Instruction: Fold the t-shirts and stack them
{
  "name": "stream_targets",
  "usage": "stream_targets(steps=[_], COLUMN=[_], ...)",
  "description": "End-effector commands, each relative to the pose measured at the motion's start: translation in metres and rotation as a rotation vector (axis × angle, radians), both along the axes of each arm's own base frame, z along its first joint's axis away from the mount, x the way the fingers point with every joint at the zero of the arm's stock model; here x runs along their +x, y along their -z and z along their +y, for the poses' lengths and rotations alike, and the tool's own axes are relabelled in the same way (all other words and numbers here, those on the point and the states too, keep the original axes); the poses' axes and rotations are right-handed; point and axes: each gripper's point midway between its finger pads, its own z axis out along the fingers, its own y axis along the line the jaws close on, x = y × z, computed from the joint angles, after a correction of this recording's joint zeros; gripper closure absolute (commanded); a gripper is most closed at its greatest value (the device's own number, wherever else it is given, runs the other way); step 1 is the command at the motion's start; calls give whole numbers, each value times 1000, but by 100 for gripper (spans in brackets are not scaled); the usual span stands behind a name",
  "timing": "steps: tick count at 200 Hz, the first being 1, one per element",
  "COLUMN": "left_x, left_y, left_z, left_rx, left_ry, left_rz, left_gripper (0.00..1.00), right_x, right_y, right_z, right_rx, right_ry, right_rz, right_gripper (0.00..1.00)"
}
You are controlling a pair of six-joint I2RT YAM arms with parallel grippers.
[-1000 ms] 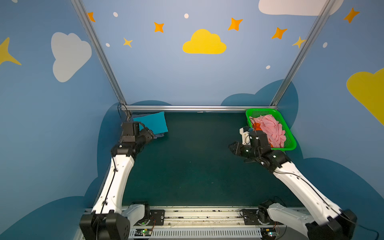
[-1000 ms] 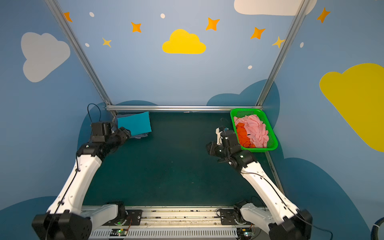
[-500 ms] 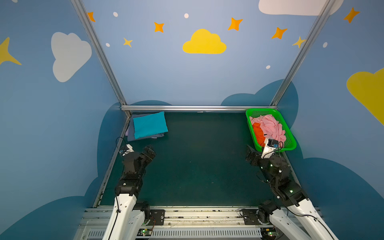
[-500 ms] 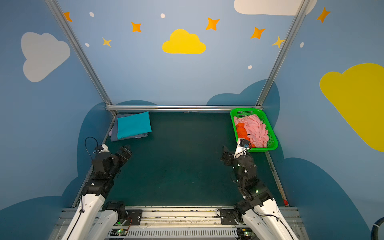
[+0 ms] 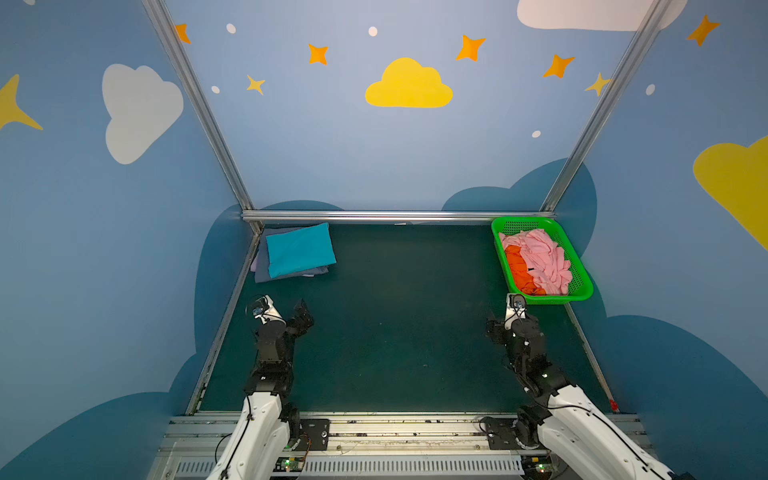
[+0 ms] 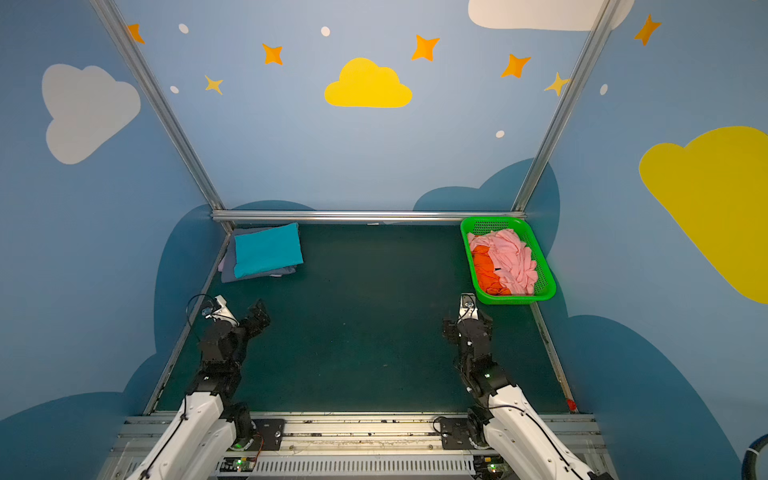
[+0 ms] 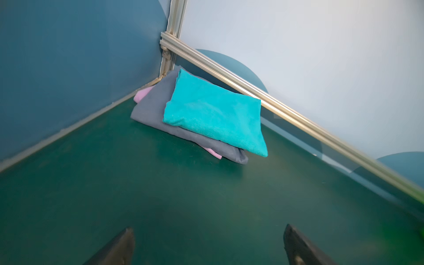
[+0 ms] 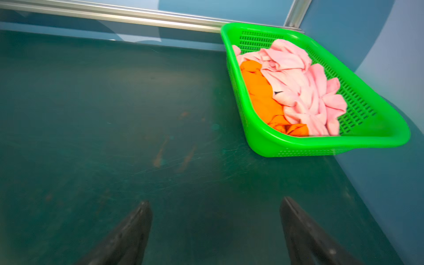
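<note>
With both jaws wide and empty, a grab into the green basket (image 5: 548,297) at centre right could drag the orange tee (image 5: 517,266) out tangled with the pink tee (image 5: 540,257) over it, while the teal-topped stack (image 5: 299,251) sits centre left.

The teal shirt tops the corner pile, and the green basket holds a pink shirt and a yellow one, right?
Not yellow: the right wrist view shows an orange shirt beside the pink shirt in the green basket. The teal shirt does top the pile.
</note>
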Motion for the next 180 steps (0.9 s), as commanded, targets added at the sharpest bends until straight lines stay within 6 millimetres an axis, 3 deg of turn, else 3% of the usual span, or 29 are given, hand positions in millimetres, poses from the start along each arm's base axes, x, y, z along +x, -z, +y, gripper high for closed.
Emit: stream_targets(steps=[1,18,52,80,92,108,121,123,127,142,158,180], left_x=[11,30,58,85,86,79,79,79,80,89,100,99], left_y=[18,19,27,29,28,39,42,43,43,50,54,55], left_z=[12,-1,15,-6,-1,20,8,8,6,-3,-15,-18], left_rx=[55,97,77,208,249,187,207,203,198,202,188,187], left_ry=[-55,37,-66,110,92,-45,26,30,44,128,203,227], left_rz=[40,92,125,191,144,2,-26,-13,18,112,114,143], left_gripper=[0,0,0,0,0,0,0,0,0,0,0,0], right_x=[7,14,41,77,89,96,94,94,97,106,113,110], right_y=[7,16,21,32,27,26,44,50,48,41,48,52], right_z=[-10,-12,-21,-23,-20,-20,-25,-26,-24,-20,-2,-6], right_rx=[34,67,65,126,147,146,153,152,116,155,152,214], right_ry=[55,61,96,66,37,26,34,32,-13,-63,-178,-135], right_rz=[-4,4,59,139,141,153,105,99,42,-65,16,203], right_gripper=[12,12,12,12,12,11,11,7,2,2,2,1])
